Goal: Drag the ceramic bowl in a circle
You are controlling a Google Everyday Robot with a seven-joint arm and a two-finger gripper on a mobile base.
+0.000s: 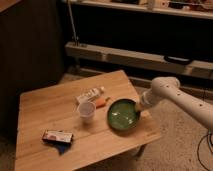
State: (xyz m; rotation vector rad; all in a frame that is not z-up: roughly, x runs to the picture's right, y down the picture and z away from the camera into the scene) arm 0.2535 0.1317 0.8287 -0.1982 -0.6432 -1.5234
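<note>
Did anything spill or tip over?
Nothing looks spilled. The cup stands upright, the ceramic bowl looks empty, and the claw is at its right rim. Only a white tube lies on its side.

A lab or test room is suggested. A white robot arm point(186, 102) is stretched over a low wooden worktop point(45, 107), with its hand point(140, 106) set at the right rim of the ceramic bowl point(121, 119). Long metal shelves point(135, 54) are mounted along a dark wall. A speckled hard floor point(172, 147) and a looped cable point(205, 145) are seen.
</note>
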